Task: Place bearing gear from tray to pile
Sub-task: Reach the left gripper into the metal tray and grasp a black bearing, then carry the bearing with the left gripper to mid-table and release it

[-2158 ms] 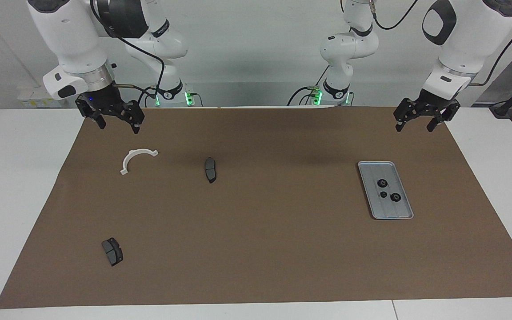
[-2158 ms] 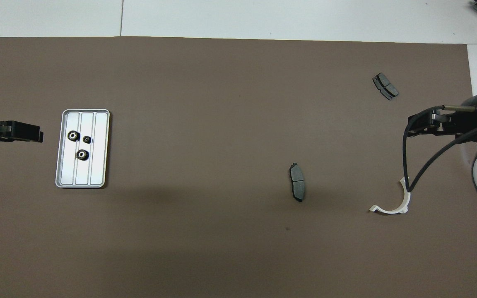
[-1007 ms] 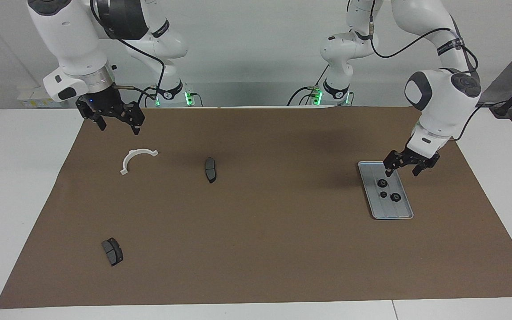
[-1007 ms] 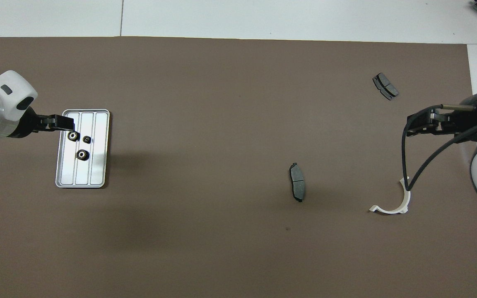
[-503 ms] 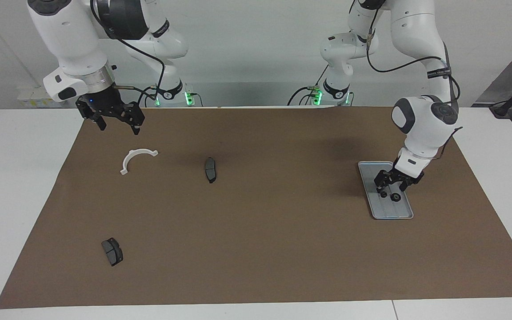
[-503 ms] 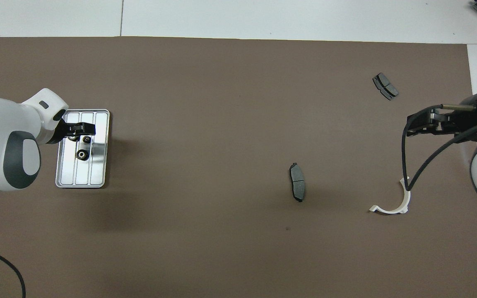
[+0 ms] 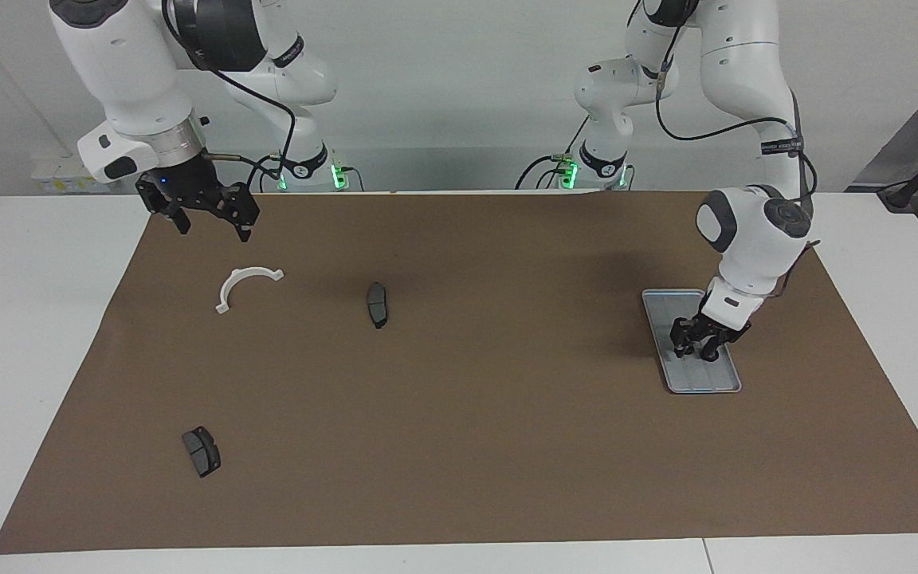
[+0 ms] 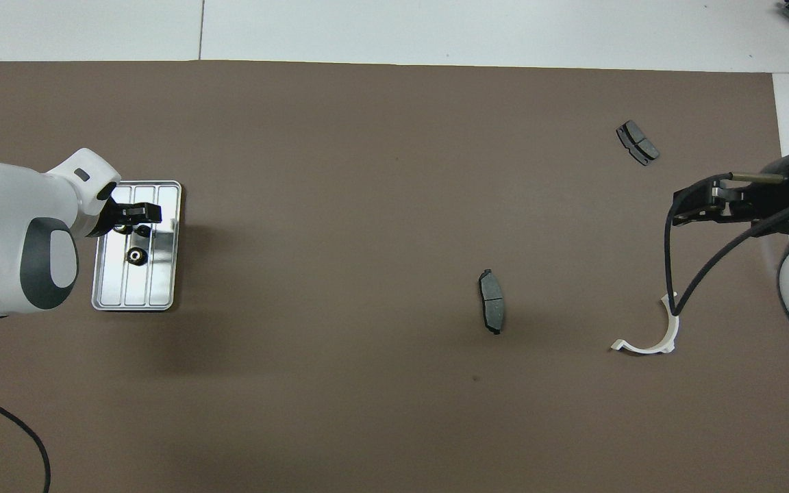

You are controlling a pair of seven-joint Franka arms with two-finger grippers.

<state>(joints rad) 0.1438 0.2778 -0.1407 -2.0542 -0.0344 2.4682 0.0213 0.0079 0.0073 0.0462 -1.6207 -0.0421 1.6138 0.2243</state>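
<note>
Overhead view shows bearing gears (image 8: 135,256) lying in the tray (image 8: 161,287) at the left arm's end of the table; left gripper (image 7: 698,349) is low in the tray, whether gripping I cannot tell; right gripper (image 7: 208,222) waits, fingers apart, over the mat near the white bracket (image 7: 242,285).

Between the tray (image 7: 692,381) at the left arm's end of the table (image 7: 467,414) and the nearest brake pad (image 7: 377,304) the brown mat lies open, with only the white bracket (image 7: 245,285) and a second brake pad (image 7: 201,451) scattered toward the right arm's end.
</note>
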